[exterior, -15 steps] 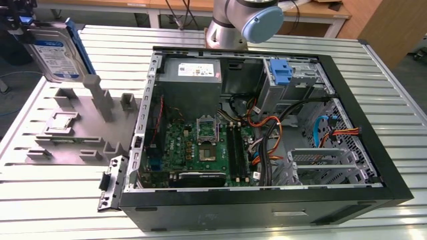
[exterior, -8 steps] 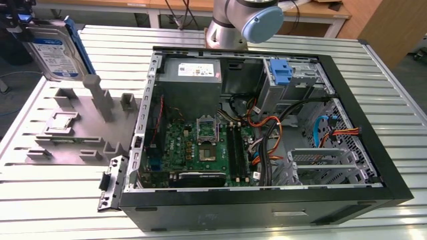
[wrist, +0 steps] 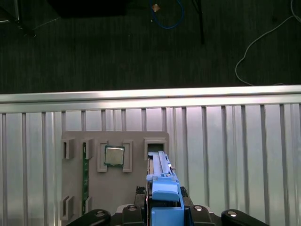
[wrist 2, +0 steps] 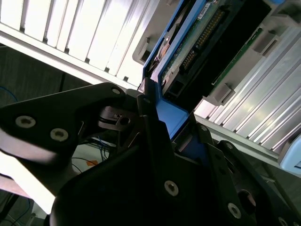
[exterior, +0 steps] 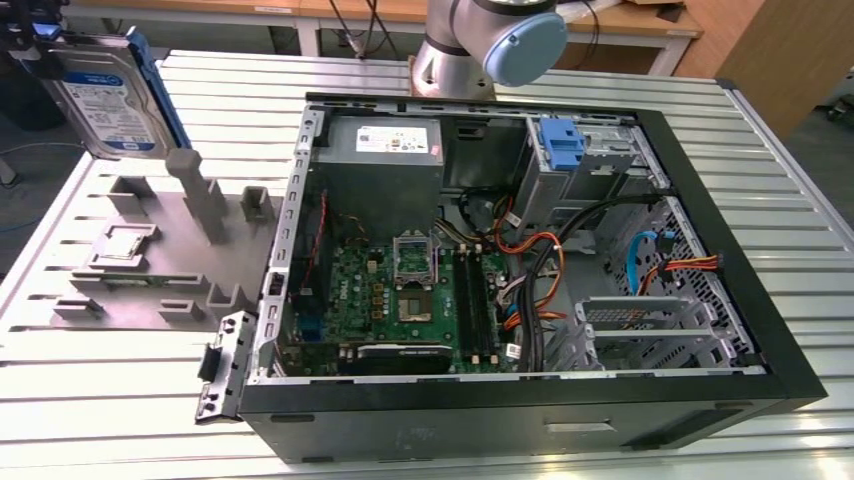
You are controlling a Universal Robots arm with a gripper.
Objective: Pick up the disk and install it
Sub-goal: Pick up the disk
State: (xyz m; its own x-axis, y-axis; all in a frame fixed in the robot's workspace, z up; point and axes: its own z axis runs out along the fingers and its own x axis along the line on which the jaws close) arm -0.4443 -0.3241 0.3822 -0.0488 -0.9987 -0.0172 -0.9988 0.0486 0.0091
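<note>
The disk [exterior: 107, 95], a silver drive with a white-and-blue label in a blue bracket, hangs upright in the air at the exterior view's far left, above the grey holder tray [exterior: 147, 250]. My gripper [exterior: 34, 45] is shut on its upper end. In the first wrist view the disk [wrist: 162, 183] shows edge-on, its blue bracket between my black fingers [wrist: 136, 209], over an empty slot of the tray [wrist: 117, 188]. In the second wrist view the gripper [wrist 2: 160, 127] clamps the blue bracket, and the disk's circuit-board side [wrist 2: 197, 42] faces the camera.
An open computer case [exterior: 534, 400] lies on the slatted metal table [exterior: 787, 180] at the exterior view's right, with a drive bay holding a blue bracket [exterior: 561, 145] at its far side. The tray also holds a small square chip [wrist: 114, 155] and a memory stick [wrist: 85, 174]. The arm's base [exterior: 487, 40] stands behind the case.
</note>
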